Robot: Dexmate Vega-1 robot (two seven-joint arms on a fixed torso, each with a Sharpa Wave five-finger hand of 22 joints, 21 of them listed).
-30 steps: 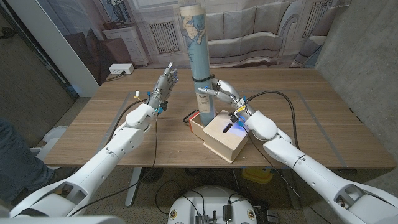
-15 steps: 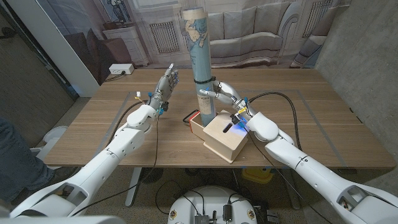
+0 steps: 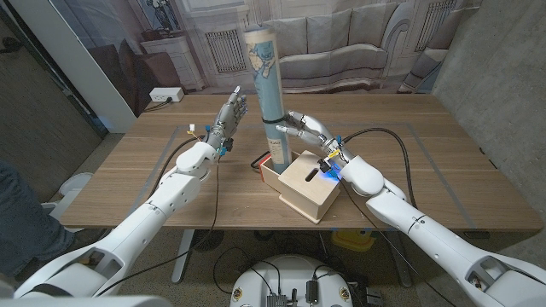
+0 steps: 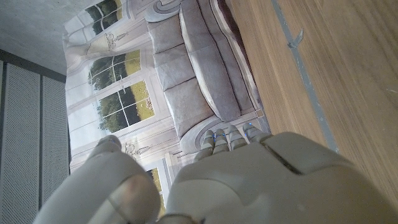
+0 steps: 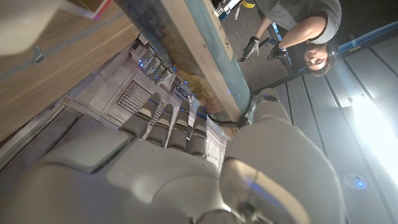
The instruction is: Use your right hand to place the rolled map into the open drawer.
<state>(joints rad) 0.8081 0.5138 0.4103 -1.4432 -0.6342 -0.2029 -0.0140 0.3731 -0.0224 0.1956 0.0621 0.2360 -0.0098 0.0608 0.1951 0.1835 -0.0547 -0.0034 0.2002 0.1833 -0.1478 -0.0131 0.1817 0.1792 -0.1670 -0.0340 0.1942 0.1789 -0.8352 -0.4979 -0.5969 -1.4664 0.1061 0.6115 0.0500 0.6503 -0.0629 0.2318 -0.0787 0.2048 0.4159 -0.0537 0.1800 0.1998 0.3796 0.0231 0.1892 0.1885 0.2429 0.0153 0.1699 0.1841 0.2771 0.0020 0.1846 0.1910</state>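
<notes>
The rolled map [image 3: 269,89] is a tall blue tube that stands upright, leaning a little left, with its lower end inside the open drawer [image 3: 275,173] of the small wooden box [image 3: 311,188]. My right hand [image 3: 305,128] is part open against the map at its lower part, just above the drawer. In the right wrist view the map [image 5: 193,50] runs across in front of my right hand [image 5: 168,162]. My left hand [image 3: 228,115] is raised above the table left of the map, fingers apart and pointing up, holding nothing; its back shows in the left wrist view [image 4: 249,186].
The wooden table [image 3: 128,183] stretches wide on both sides of the box. A black and red object [image 3: 262,160] lies by the drawer's left corner. A printed backdrop of a sofa hangs behind the table. A person [image 5: 298,37] stands at the side.
The map has tilted to the left at its top and sunk lower into the drawer, my right hand moving with it. My left hand has stayed where it was.
</notes>
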